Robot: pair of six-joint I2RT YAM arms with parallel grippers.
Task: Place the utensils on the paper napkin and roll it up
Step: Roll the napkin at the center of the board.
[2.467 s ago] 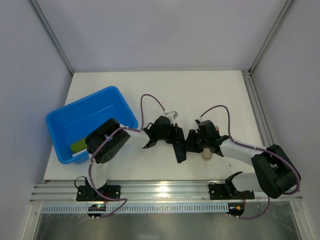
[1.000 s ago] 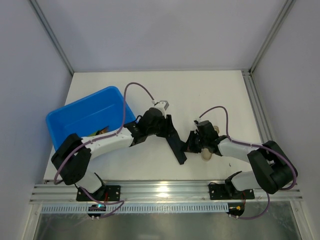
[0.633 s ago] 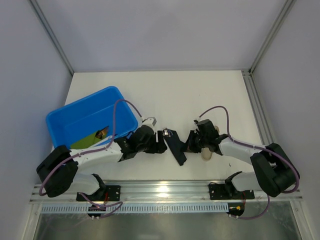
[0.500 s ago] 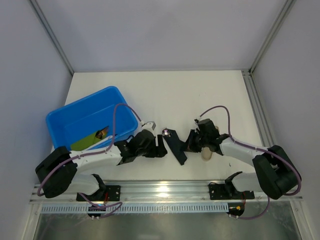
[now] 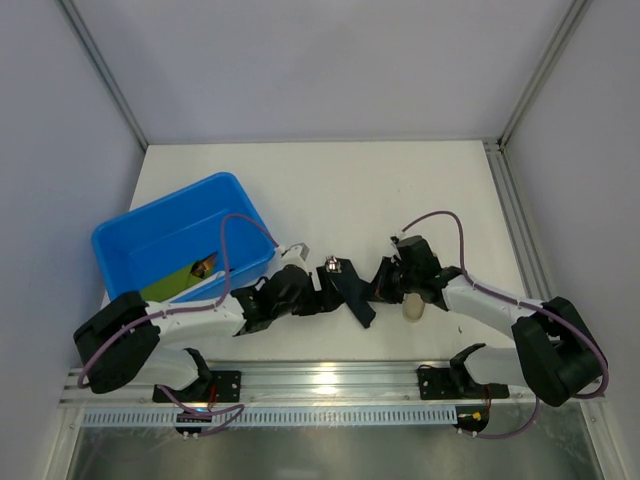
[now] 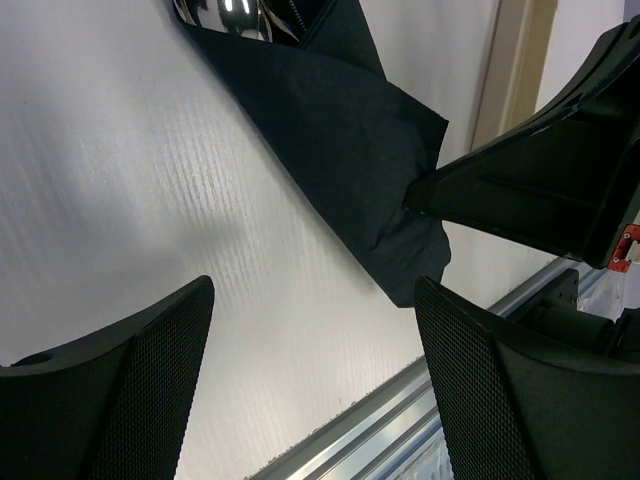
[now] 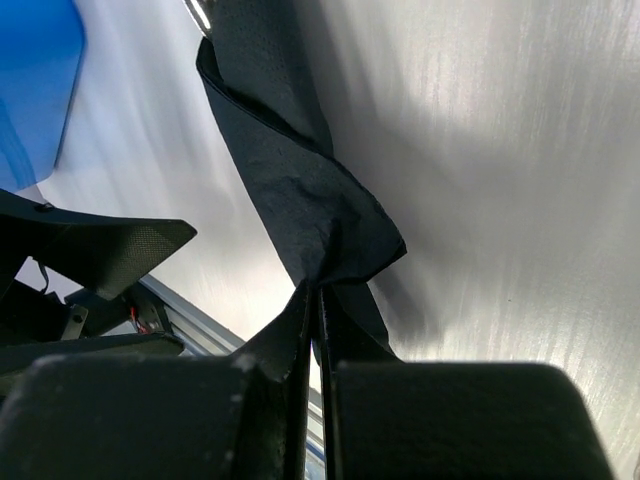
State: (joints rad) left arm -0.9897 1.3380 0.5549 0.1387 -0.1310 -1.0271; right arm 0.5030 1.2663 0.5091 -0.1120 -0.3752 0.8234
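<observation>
While my right gripper pinches the napkin on the white table between pale walls, my left gripper stands spread beside it.

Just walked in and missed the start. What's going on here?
The robot is wrapping shiny utensils in a black paper napkin on the table. The napkin is loosely folded around them, with metal ends sticking out at one end. The right gripper is shut on the napkin's other end, pinching it. The left gripper is open next to the napkin, holding nothing.
</observation>
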